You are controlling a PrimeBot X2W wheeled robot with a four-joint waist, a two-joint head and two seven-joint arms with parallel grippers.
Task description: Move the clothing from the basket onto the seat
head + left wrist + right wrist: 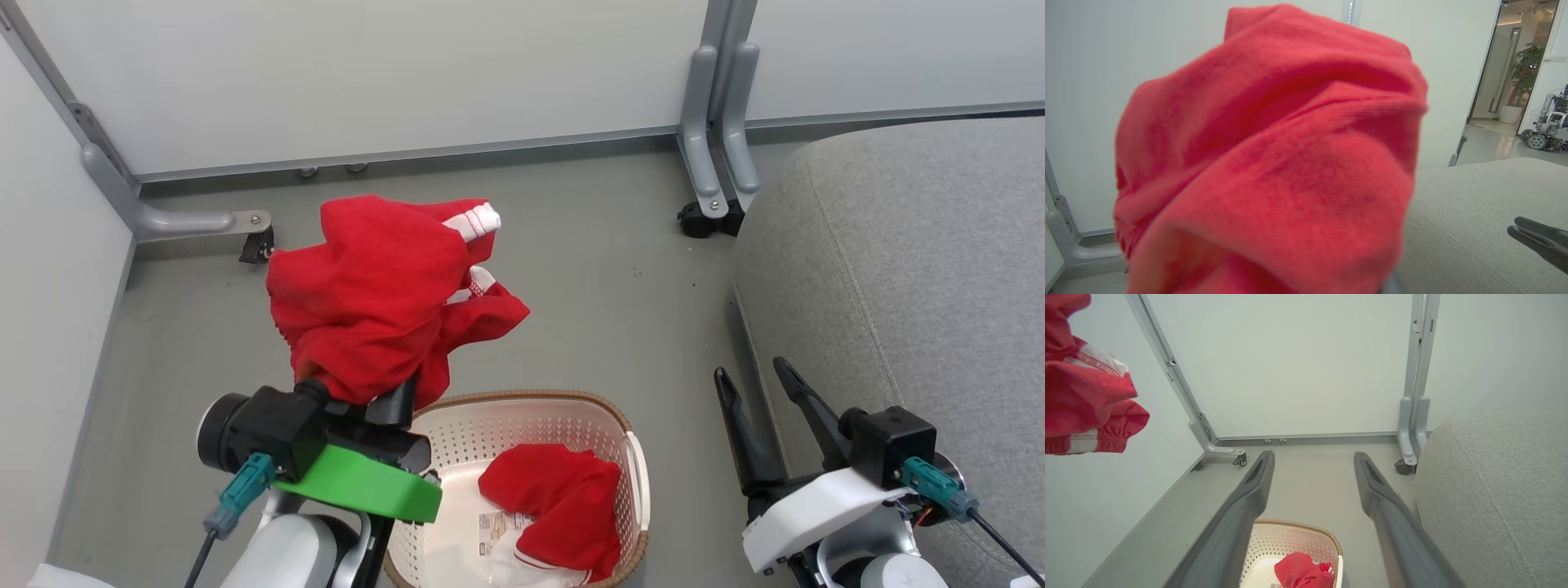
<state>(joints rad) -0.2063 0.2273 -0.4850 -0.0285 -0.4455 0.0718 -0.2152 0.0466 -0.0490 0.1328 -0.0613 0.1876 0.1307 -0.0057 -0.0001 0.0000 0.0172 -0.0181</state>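
My left gripper [390, 402] is shut on a red garment [375, 294] and holds it up over the floor, just behind the basket [522, 406]. The bunched fabric hides the fingertips and covers most of the left wrist view, where the same garment [1274, 163] hangs in front of the lens. A second red garment [555, 498] with white trim lies on the basket's floor beside a label sticker. My right gripper [755, 376] stands open and holds nothing, next to the grey seat [898, 269]. Its fingers [1253, 486] frame the basket [1294, 541] below, with the seat [1494, 490] at the right.
White partition panels on grey posts [718, 122] with castor wheels [702, 219] close off the back and left of the grey floor [620, 294]. Past the seat [1474, 216], an open doorway shows a potted plant [1527, 69] and another robot [1547, 126].
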